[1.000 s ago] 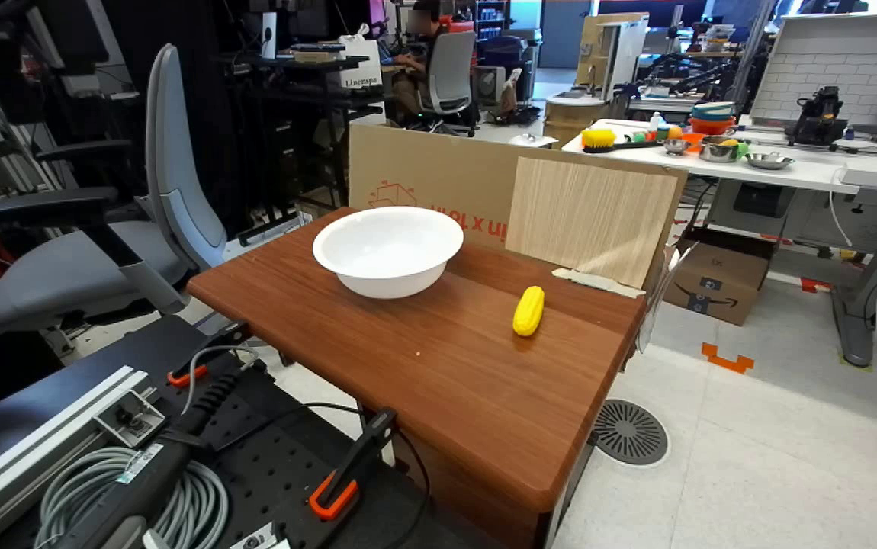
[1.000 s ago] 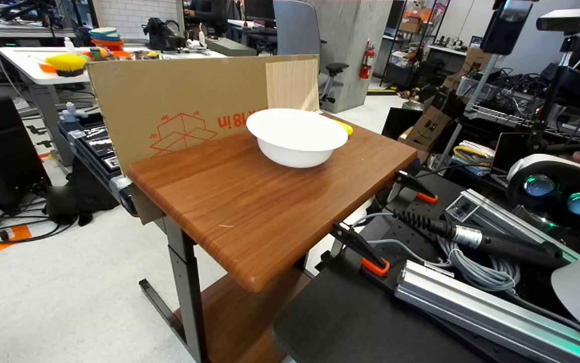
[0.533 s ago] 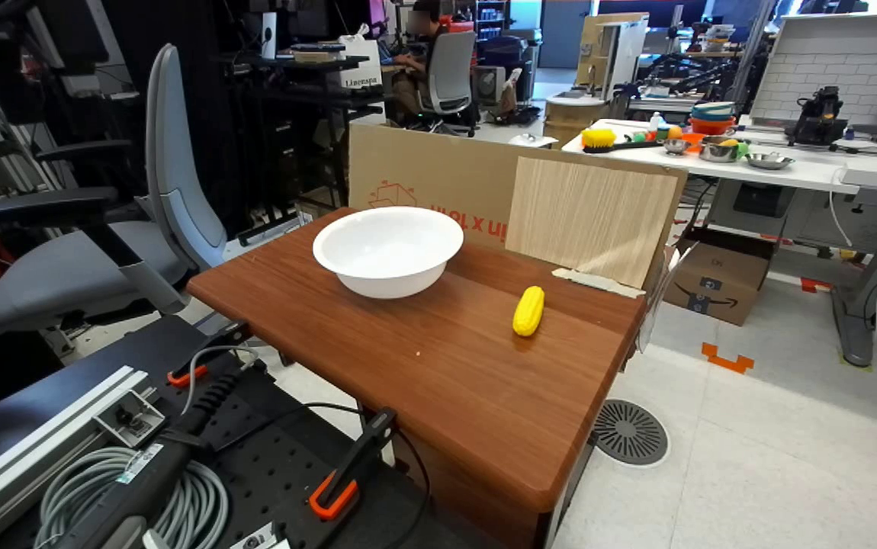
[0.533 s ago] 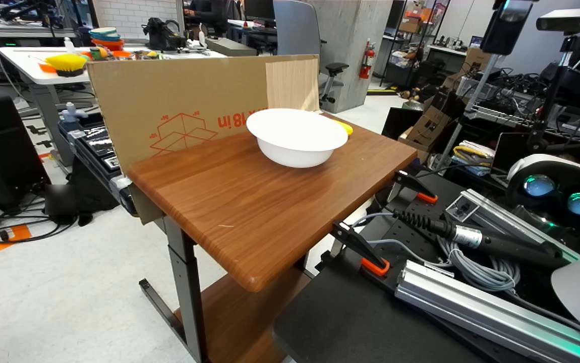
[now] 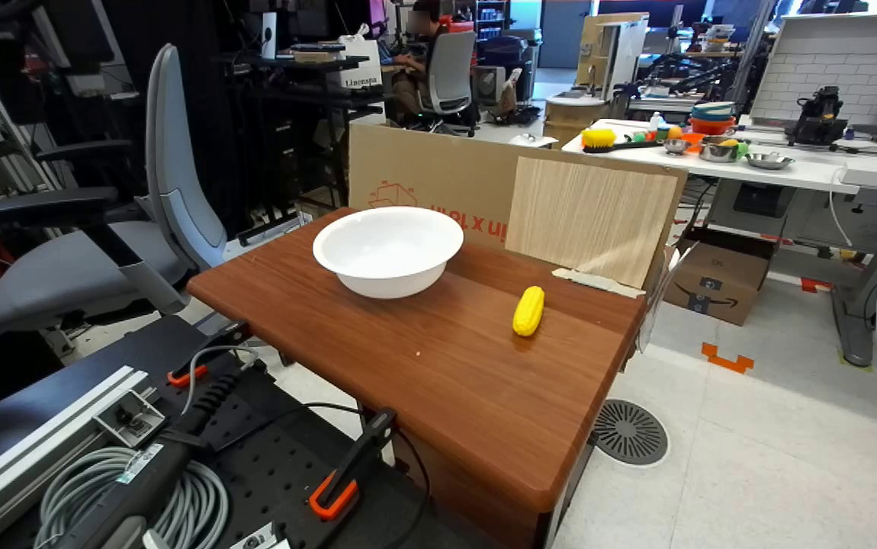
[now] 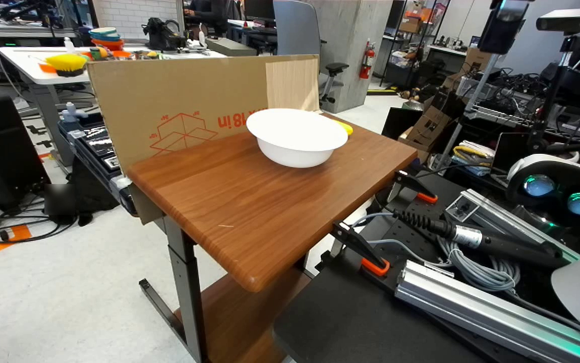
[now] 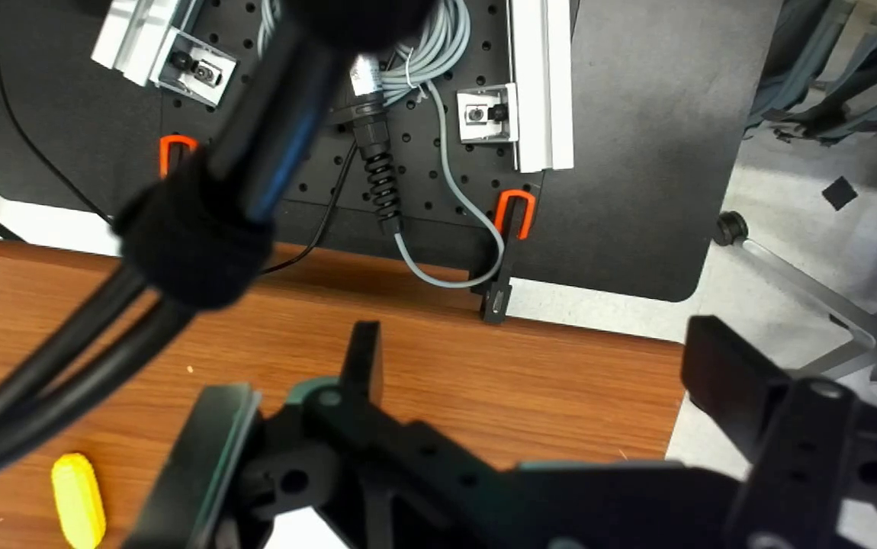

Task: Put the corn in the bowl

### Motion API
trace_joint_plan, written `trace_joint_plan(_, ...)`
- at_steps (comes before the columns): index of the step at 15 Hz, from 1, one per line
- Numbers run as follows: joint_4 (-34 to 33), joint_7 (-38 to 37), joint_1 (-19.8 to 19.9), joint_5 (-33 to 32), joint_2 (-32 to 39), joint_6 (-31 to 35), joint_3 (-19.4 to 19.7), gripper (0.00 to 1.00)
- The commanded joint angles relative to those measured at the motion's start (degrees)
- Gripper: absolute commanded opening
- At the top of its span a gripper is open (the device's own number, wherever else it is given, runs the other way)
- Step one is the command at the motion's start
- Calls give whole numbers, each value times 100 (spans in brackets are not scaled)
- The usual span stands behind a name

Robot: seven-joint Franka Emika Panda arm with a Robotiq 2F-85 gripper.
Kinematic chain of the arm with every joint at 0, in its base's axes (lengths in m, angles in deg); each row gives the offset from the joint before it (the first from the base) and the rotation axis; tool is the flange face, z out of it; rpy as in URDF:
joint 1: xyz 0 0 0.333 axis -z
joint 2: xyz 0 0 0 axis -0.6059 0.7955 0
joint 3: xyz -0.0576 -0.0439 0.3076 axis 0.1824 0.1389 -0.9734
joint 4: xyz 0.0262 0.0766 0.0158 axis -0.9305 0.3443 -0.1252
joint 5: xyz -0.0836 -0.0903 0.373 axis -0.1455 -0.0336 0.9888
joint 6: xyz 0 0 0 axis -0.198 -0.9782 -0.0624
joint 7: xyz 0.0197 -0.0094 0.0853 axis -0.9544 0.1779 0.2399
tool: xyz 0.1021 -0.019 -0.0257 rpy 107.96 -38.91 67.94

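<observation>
The corn (image 5: 528, 311) lies on the brown table (image 5: 423, 374), apart from the bowl (image 5: 391, 285). In an exterior view the corn (image 6: 346, 128) shows partly from behind the white bowl (image 6: 295, 155). The bowl stands upright, and its visible inside is bare. In the wrist view the corn (image 7: 78, 501) is at the lower left, outside the jaws. My gripper (image 7: 535, 343) is open, with nothing between its fingers, above the table. A white patch behind the gripper's body at the bottom may be the bowl. I cannot make out the gripper in either exterior view.
A cardboard panel (image 5: 431, 156) with a wood-patterned board (image 5: 591, 217) stands along one table edge. Black clamps with orange ends (image 5: 339, 492) grip the opposite edge beside a black perforated base (image 6: 350, 312). A thick black cable (image 7: 194, 229) crosses the wrist view.
In an exterior view, a hand at the right edge has gone out of view. A dark device at the top right looks slightly shifted. The corn and bowl have not moved.
</observation>
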Motion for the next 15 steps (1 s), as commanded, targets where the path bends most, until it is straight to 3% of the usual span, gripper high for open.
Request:
trace_joint_plan(1, -461, 187, 398, -173, 747, 405, 330, 100)
trace_joint_plan(6, -1066, 519, 1152, -317, 1904, 1574, 1170, 100)
trace_joint_plan(10, -1916, 791, 1430, 58, 3047, 1689, 1780, 100)
trace_joint_plan(13, -2444, 946, 1517, 399, 3554, 1372, 1989, 100)
trace_joint_plan(14, -1983, 798, 1571, 141, 3163, 1619, 1832, 100)
trace_joint_plan(15, -2136, 829, 1593, 203, 3339, 1599, 1868, 100)
